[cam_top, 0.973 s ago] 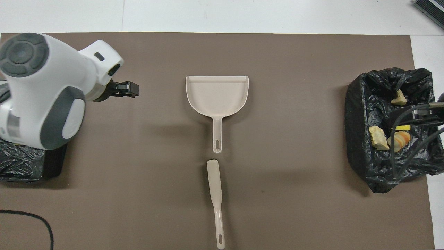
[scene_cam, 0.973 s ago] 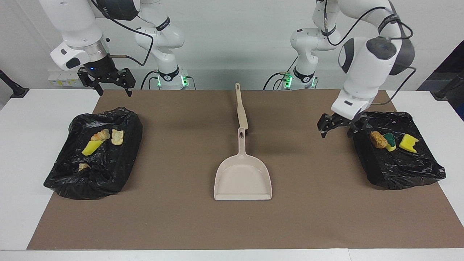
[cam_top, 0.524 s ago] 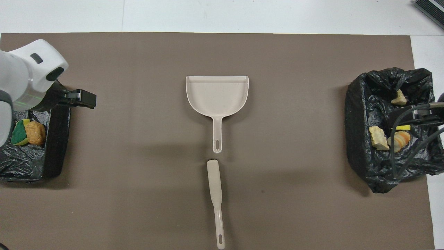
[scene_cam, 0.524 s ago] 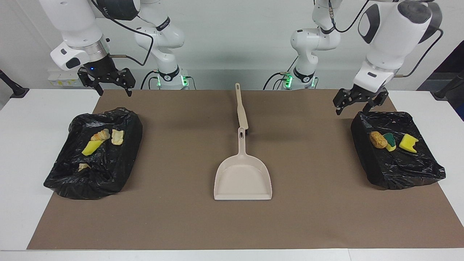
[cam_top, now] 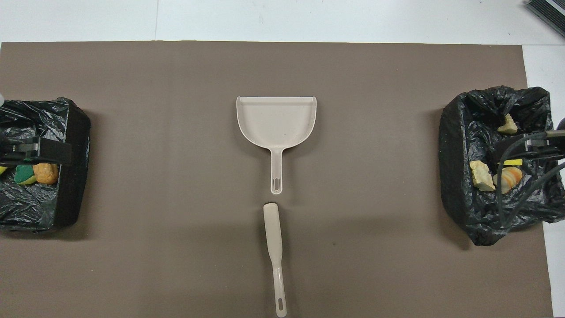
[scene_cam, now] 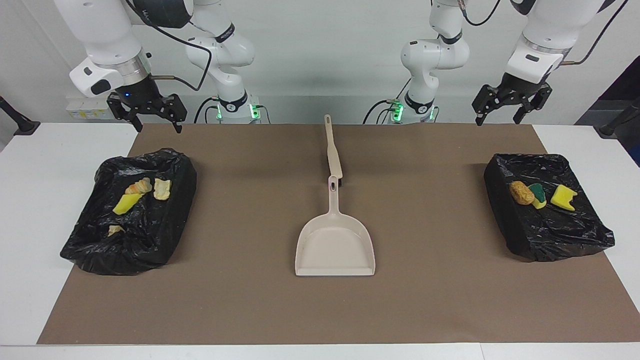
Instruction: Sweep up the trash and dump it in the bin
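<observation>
The left gripper (scene_cam: pixel 510 102), jaws spread and empty, has risen from beside the bin (scene_cam: pixel 550 210) at its end of the table and now hangs high over that bin. The right gripper (scene_cam: pixel 147 111), also open and empty, waits high over the other bin (scene_cam: pixel 125 215). The trash already lies in both bins: a bun (scene_cam: pixel 521 192) and sponges (scene_cam: pixel 563 196) in one, pastries (scene_cam: pixel 139 187) in the other. Dustpan (scene_cam: pixel 335 245) and brush (scene_cam: pixel 332 150) lie mid-mat. The job looks finished.
</observation>
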